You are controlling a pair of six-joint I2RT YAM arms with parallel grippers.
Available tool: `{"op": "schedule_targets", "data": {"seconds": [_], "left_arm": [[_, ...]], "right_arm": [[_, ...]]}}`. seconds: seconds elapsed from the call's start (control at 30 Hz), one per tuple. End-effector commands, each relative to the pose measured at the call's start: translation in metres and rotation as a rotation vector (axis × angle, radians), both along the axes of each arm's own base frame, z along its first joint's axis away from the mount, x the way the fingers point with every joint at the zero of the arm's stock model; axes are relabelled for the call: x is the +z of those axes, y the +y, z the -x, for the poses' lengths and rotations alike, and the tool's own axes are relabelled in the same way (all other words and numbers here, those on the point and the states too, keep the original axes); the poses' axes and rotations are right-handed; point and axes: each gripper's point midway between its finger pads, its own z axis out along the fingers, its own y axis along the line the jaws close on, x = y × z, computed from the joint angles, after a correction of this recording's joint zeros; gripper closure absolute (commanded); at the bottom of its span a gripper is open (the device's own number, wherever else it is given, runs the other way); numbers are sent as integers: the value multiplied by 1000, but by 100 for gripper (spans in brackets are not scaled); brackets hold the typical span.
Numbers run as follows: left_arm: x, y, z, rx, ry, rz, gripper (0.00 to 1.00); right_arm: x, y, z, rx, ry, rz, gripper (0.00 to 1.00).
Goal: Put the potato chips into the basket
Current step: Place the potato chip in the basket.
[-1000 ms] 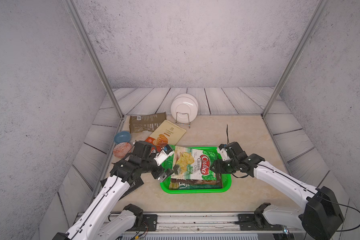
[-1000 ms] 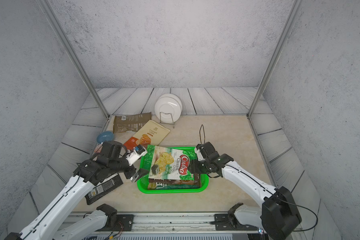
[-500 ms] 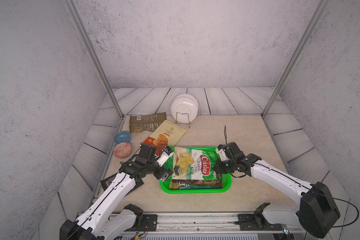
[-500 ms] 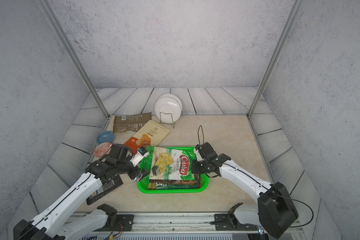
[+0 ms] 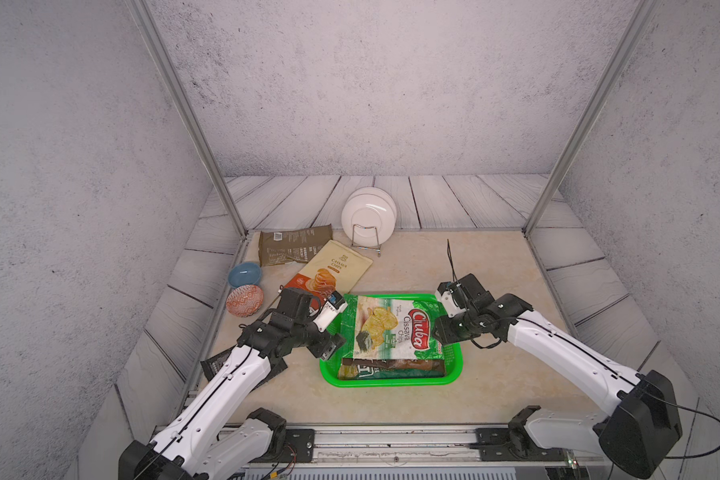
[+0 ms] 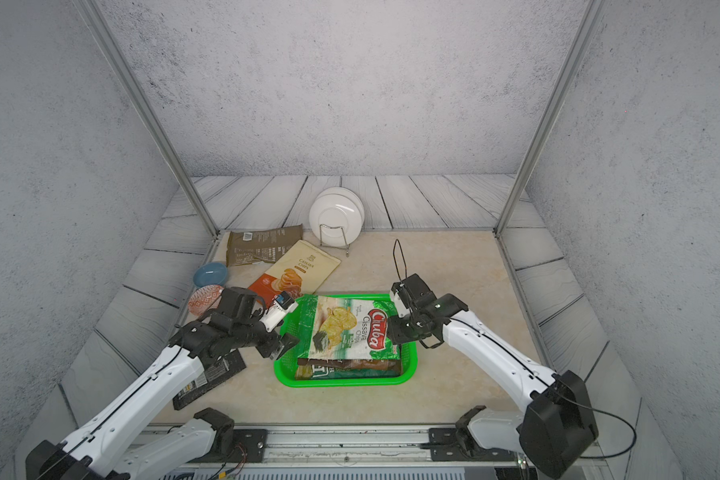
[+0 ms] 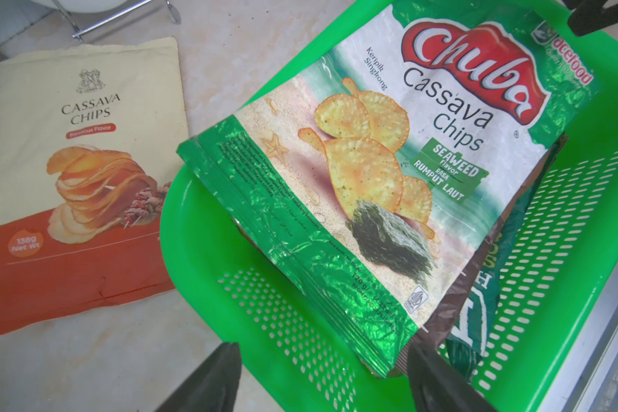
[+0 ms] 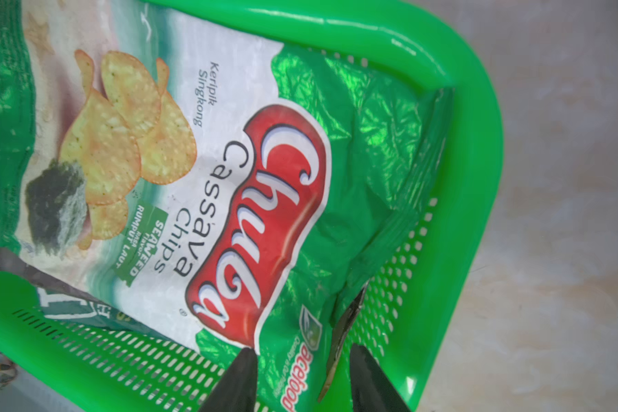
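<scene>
step: stowing | Chuba seaweed bag (image 5: 391, 328) lies atop other bags (image 5: 391, 369) in green basket (image 5: 454, 370) | left gripper (image 7: 321, 347) jaws spread beside its corner | right gripper (image 8: 302, 349) jaws spread astride its edge, not pinching | next, likely: reach far-left for barbecue cassava bag (image 5: 335, 266)

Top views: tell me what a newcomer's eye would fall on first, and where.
The bright green basket at the front middle of the table stands out, with the Chuba cassava chips bag lying on other bags inside it. The left gripper and right gripper flank it, each open at an edge of that bag. Behind, white plates stand in a wire rack.
</scene>
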Motion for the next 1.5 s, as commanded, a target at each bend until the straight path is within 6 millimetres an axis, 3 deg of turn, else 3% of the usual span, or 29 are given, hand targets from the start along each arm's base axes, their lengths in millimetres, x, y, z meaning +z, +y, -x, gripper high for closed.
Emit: {"op": "schedule_targets", "data": {"seconds": [0.0,0.13,0.23,0.53,0.73,0.9,1.0,1.13,1.3,1.47], "left_arm": [[8,-7,-1,-56,-46,28,37],[7,-17,-7,-106,-54,44,51],[2,-24,-18,-117,-39,40,52],[-27,-38,-28,-180,51,5,57],[-58,-32,-10,-222,110,-48,53],[-79,-22,0,-221,131,-91,53],[-83,-17,1,-204,145,-118,53],[-65,-17,-3,-186,127,-115,53],[-9,-11,-9,-127,14,-84,41],[39,13,-21,15,-61,-42,34]], "right_arm": [[31,-5,-2,-23,-94,-34,54],[41,20,-8,-18,-127,-199,60],[33,33,-16,-33,-96,-247,62],[-28,37,-36,-63,14,-128,58],[-58,35,-33,-46,65,-74,52],[-59,33,-33,-36,58,-59,44],[-45,35,-36,-23,35,-71,42],[-18,39,-39,-5,-16,-107,40],[23,40,-38,8,-108,-172,39],[55,34,-34,-10,-210,-240,39]]}}
